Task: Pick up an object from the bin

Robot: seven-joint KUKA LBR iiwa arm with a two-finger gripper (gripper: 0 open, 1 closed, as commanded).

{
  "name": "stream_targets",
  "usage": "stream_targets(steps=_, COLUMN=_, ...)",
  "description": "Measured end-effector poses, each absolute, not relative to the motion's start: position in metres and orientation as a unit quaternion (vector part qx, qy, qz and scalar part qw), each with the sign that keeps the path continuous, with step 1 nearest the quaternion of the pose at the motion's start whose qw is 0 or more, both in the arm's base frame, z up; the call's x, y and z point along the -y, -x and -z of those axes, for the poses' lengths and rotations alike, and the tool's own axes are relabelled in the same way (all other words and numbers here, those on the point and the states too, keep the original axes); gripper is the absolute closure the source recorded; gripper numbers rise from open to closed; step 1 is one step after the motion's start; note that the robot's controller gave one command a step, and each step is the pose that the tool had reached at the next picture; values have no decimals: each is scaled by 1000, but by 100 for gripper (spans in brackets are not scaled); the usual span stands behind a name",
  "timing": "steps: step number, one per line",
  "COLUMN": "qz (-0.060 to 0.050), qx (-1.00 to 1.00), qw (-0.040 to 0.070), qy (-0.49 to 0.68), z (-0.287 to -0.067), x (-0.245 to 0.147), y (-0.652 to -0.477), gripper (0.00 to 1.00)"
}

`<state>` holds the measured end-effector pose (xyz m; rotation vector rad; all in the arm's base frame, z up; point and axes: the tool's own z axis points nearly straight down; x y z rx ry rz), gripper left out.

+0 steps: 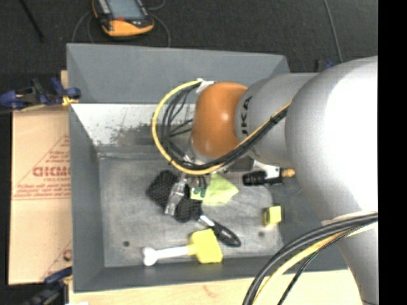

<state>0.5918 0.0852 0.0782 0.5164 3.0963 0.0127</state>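
The gripper (179, 201) hung over a black mesh piece (161, 185), with a green scrap (220, 190) at its three o'clock. Its opening I could not tell. A good grasp needed the mesh alone.

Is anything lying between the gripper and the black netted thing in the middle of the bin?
Nothing visible. The gripper is right at the black netted thing; the pale green piece lies beside them, not between.

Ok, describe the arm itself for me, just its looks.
The arm is made of fat, rounded silver-grey links. An orange dome cover caps its wrist, with black lettering beside it. Yellow and black cables loop around the cover, and the gripper below is small, dull metal.
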Motion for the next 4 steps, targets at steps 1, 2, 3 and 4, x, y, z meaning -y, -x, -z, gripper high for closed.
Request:
stream_targets(steps=1, qz=-4, qx=-986, qw=1, qy=-165, z=-78, x=-85, y=-592, gripper=100)
stream_targets(steps=2, qz=-4, qx=-986, qw=1, qy=-165, z=-78, x=-85, y=-592, gripper=100)
stream_targets(steps=3, qz=-4, qx=-986, qw=1, qy=-165, z=-78, x=-85, y=-592, gripper=100)
stream_targets(steps=4, qz=-3, qx=-986, qw=1, qy=-164, z=-82, x=-86, y=-592, gripper=100)
